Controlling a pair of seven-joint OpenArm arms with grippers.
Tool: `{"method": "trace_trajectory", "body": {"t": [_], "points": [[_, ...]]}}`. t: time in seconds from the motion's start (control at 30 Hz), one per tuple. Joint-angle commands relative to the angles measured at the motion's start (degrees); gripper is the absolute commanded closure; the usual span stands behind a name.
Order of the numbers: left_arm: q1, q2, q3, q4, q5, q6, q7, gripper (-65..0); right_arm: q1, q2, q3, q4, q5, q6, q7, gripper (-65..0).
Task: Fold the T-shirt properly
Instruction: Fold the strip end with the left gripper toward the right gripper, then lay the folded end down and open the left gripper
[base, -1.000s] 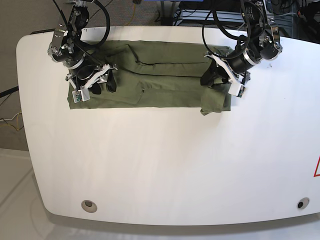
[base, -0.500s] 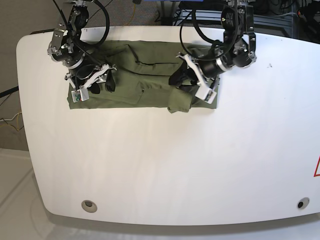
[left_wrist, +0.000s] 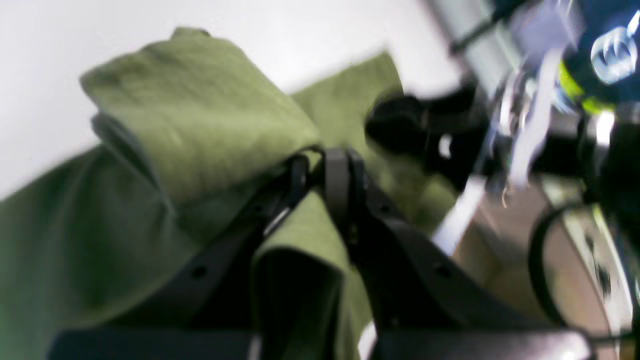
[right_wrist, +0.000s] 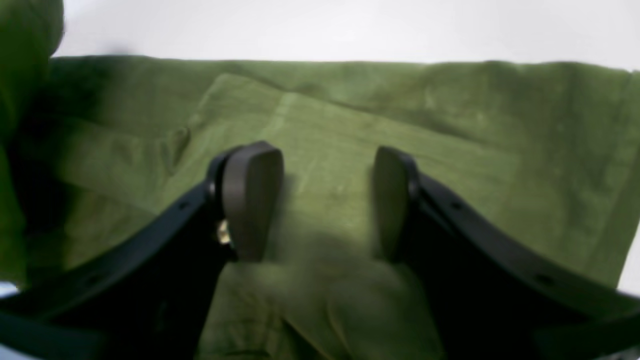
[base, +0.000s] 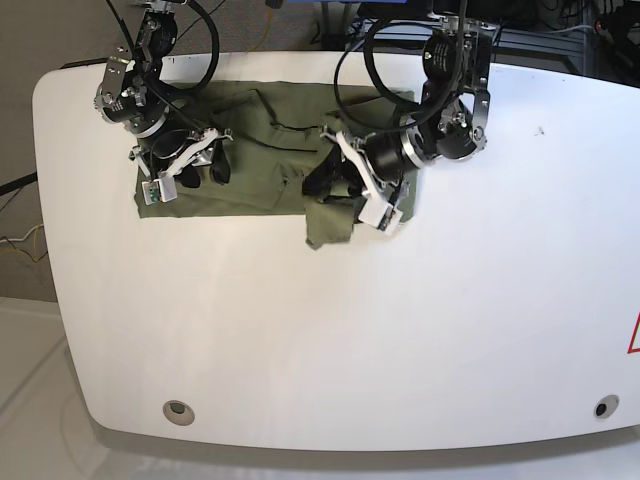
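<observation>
White, glossy table (base: 330, 330) with rounded corners carries one olive-green short-sleeved cotton T-shirt (base: 255, 165), lying along the far edge; cables and equipment sit behind. Near half of the surface is bare. Two arms are present. Left gripper (base: 335, 188) is clamped on a raised fold of the cloth at mid-table. Right gripper (base: 205, 160), jaws apart, rests over the garment's end, holding nothing.

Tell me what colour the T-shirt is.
Plain olive green; the T-shirt shows best in the base view.
</observation>
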Motion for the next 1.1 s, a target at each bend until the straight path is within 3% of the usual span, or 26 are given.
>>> {"method": "trace_trajectory", "body": {"t": [0.0, 0.3, 0.83, 1.07], "points": [[-0.6, 0.3, 0.9, 1.2, -0.8, 0.8, -1.3, 0.0, 0.5, 0.4, 0.1, 0.9, 0.8, 0.0, 0.8, -32.5], [-1.2, 0.5, 1.2, 1.0, -0.7, 2.2, -1.6, 0.0, 0.4, 0.4, -0.1, 0.9, 0.8, 0.0, 0.8, -32.6], [-1.6, 0.8, 2.2, -0.1, 0.3, -0.1, -0.4, -0.4, 0.3, 0.3, -0.5, 0.9, 1.0, 0.0, 0.7, -32.6], [-1.1, 1.1, 2.7, -0.5, -0.3, 1.2, -1.4, -14.9, 0.3, 0.3, -0.4, 0.9, 1.0, -0.2, 0.7, -32.9]]}}
